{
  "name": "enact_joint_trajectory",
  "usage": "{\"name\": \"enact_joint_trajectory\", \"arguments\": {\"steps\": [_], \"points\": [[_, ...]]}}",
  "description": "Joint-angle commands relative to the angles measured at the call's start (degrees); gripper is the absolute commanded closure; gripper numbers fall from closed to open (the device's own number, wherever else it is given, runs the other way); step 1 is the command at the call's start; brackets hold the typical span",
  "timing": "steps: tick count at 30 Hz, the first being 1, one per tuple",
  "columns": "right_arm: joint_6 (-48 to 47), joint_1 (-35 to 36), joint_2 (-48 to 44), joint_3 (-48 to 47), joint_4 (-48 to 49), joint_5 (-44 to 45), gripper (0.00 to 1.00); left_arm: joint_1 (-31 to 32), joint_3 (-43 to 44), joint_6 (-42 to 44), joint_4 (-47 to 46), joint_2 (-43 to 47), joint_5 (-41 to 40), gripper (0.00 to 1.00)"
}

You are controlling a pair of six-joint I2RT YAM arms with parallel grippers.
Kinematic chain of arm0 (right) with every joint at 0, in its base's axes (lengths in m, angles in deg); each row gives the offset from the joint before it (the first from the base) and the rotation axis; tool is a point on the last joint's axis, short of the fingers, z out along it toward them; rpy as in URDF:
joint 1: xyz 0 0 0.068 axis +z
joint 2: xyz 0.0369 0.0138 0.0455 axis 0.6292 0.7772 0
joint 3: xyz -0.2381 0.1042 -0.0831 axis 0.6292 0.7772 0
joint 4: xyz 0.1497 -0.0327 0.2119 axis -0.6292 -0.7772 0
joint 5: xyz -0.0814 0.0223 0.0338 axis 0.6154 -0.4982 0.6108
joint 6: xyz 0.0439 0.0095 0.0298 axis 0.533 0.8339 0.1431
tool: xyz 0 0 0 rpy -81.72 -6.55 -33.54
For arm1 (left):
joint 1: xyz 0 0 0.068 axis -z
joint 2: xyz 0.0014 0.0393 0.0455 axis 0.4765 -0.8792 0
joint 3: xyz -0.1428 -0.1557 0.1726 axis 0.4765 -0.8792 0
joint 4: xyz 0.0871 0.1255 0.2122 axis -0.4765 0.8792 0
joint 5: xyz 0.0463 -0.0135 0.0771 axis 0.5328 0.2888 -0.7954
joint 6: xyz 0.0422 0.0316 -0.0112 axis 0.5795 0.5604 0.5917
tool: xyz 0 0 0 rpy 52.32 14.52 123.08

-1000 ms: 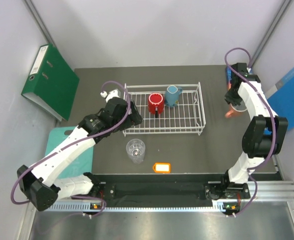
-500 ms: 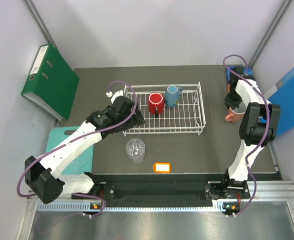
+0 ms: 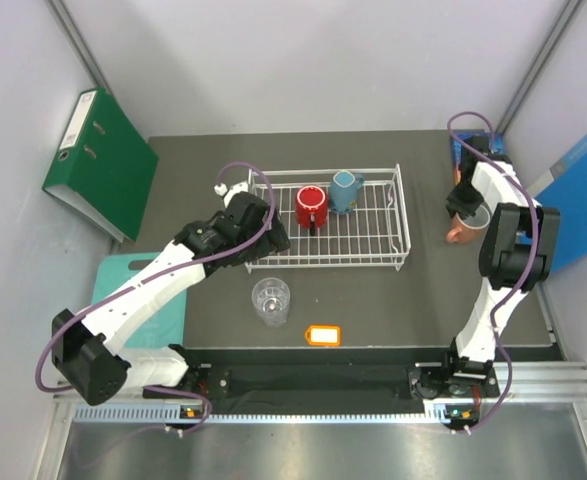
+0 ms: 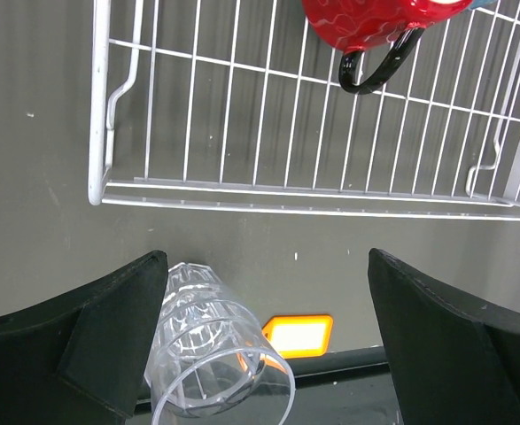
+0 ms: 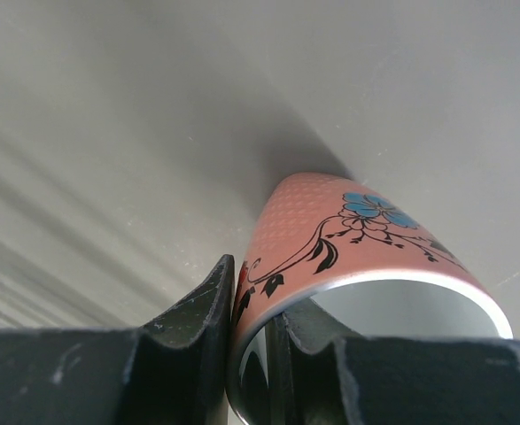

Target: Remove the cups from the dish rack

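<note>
Dark grey counter fills the middle of the top view, with pale walls around it. On its far half stands the dish rack, a white wire rack with low sides. Two cups are upside down inside it, in the far part: the red mug near the middle and the light blue mug just beside it on the right.

The glass tumbler stands on the counter in front of the rack, near its left end and apart from the wires. A small orange tag lies a little to the right of it, closer to the near edge.

The left gripper hangs at the near left corner of the rack with its fingers spread wide, and it holds nothing. In the left wrist view the tumbler shows mostly between the two fingers, but below the hand.

The salmon-pink mug is out of the rack, well to the right of it, near the right edge of the counter. The right gripper pinches its wall: one finger outside, the other inside the rim. Whether its bottom touches the counter, I cannot tell.

A green binder leans at the left wall and a blue folder at the right wall.
</note>
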Motion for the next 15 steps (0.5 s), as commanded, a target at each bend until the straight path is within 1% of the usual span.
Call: {"name": "enact_joint_trajectory", "arguments": {"steps": [1,3,4,6,7,10,15], "points": [[-0.7,-0.9,-3.4,1.3,2.9,-1.0,0.83,0.0,1.5,-0.1,-0.8,-0.3,0.6,0.01],[-0.7,-0.9,-4.5,1.1,2.7,-0.9,0.8,0.0,1.7,-0.1,-0.9,-0.5,0.8,0.01],[-0.7,-0.9,-5.1,0.8,2.7,-1.0,0.75,0.0,1.7,-0.1,-1.1,-0.5,0.9,0.01],[-0.3,-0.9,-7.0,0.1,2.7,-2.0,0.72,0.0,1.8,0.5,-1.5,-0.8,1.0,0.01],[0.0,-0.9,-7.4,-0.3,2.4,-2.7,0.69,0.0,1.9,0.6,-1.5,-0.9,1.0,0.01],[0.9,-1.0,-9.4,-2.7,1.4,-5.2,0.65,0.0,2.2,0.8,-1.5,-1.2,1.1,0.01],[2.2,-0.8,-14.0,-6.3,-0.5,-7.5,0.61,0.1,2.2,1.0,-2.1,-1.4,1.4,0.01]]}}
